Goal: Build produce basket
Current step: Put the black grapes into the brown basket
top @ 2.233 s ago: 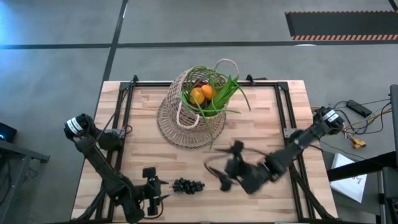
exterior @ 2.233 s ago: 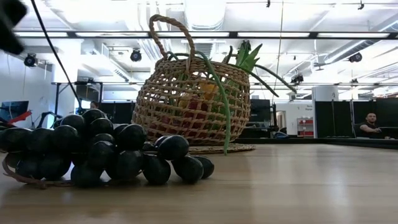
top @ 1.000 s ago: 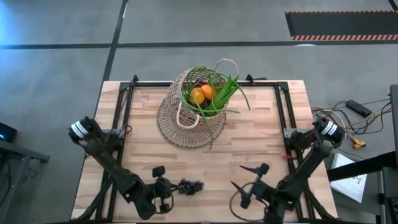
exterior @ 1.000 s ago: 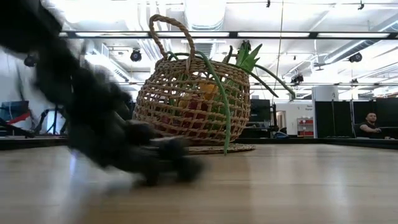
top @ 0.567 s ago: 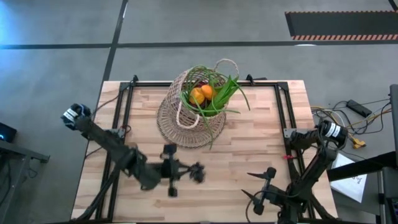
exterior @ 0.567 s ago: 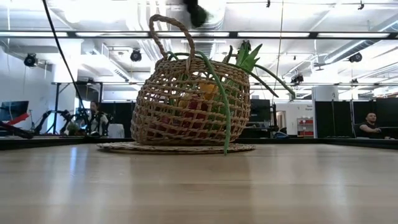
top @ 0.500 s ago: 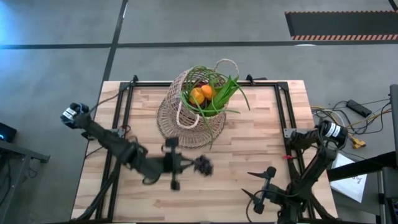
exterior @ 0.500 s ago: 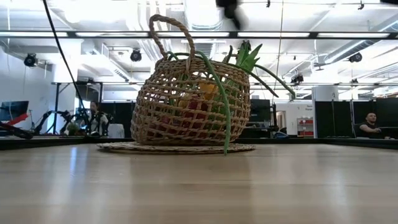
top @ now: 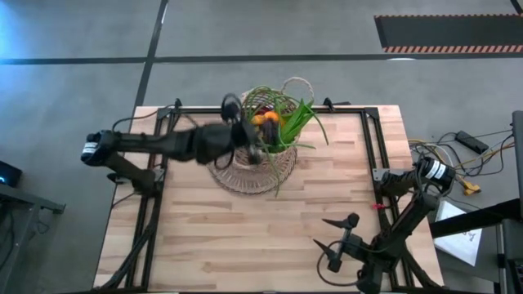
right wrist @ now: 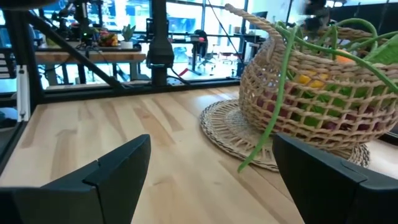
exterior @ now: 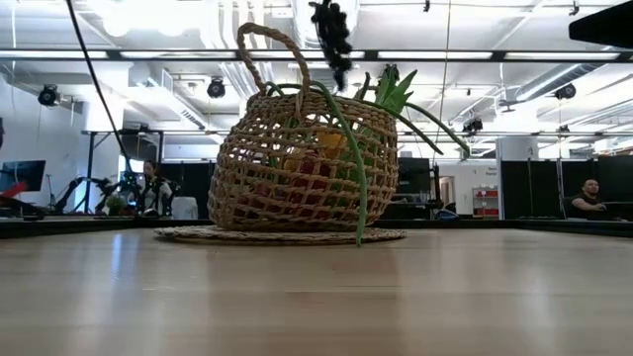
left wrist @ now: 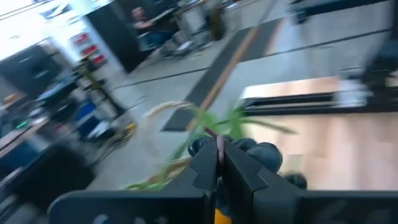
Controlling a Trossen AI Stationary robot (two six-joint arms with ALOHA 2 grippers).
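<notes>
The tan woven basket (top: pixel 245 155) stands on a round woven mat (top: pixel 278 175) at the table's far middle. It holds oranges (top: pixel 265 122) and long green onions (top: pixel 304 119) that trail over its rim. My left gripper (top: pixel 248 140) reaches over the basket from the left, shut on a bunch of black grapes (exterior: pixel 331 35). In the low view the grapes hang just above the basket's rim (exterior: pixel 326 94). My right gripper (top: pixel 339 245) waits open near the table's front right, its fingers (right wrist: pixel 112 177) wide apart with nothing between them. My left gripper (left wrist: pixel 217 152) pinches the bunch's thin stem (left wrist: pixel 217 138) between its two fingertips. The grapes (left wrist: pixel 266 154) sit just beyond the fingertips. The bunch hangs below the hold, lifted clear of the table and above the basket's opening.
Black rails (top: pixel 167 139) frame the wooden table top (top: pixel 245 237) on the left, far and right sides. The basket's loop handle (exterior: pixel 272 44) stands up beside the hanging grapes. Bare wood lies between the basket and the front edge.
My left gripper has lifted the grapes off the table near the front edge and carried them up and toward the far edge, to above the basket. The bunch now hangs clear of the table. My right gripper has moved down and back to the front right, still open.
</notes>
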